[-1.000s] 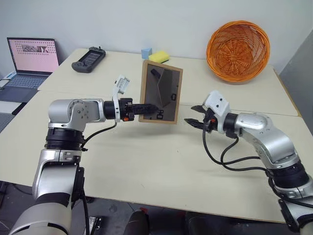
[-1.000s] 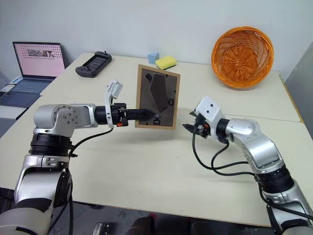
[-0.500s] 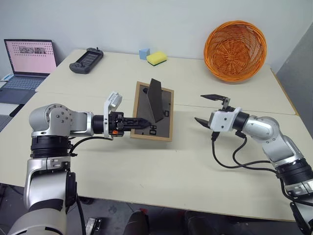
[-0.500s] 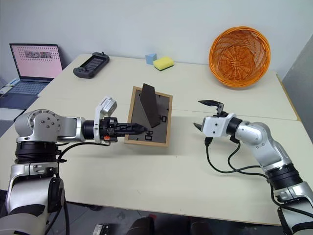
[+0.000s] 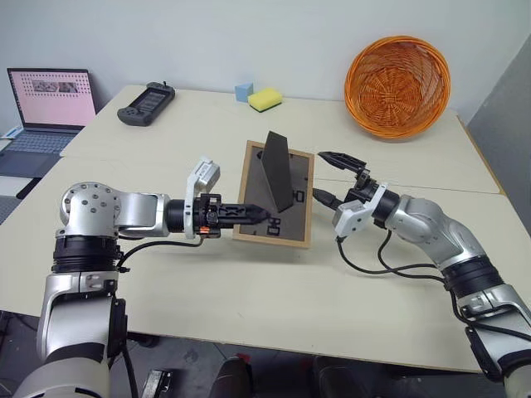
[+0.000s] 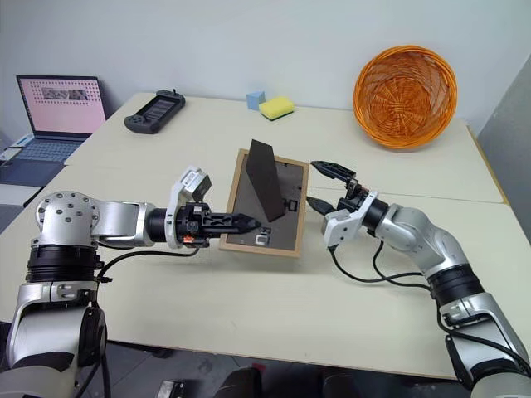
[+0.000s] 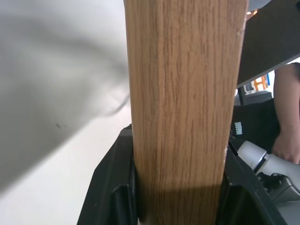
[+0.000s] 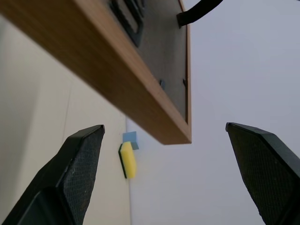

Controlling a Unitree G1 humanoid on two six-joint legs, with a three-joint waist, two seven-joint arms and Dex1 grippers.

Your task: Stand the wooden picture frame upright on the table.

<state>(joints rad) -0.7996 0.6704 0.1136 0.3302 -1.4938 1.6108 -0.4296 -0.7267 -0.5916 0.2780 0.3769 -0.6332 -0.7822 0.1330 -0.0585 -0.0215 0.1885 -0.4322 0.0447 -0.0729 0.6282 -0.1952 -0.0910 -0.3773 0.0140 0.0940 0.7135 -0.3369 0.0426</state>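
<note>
While gripped, wooden picture frame (image 5: 276, 199) edge-clear.

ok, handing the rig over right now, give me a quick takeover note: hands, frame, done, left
Left hand: shut on the wooden picture frame, gripping its left edge; the wood fills the gap between its fingers in the left wrist view.
Right hand: open, empty, just off the frame's right edge.
Frame: held tilted over the table, dark back up, fold-out stand sticking out.
Done: frame picked up, stand unfolded.
Left: set it upright on the table on its stand, release, withdraw both hands.
</note>
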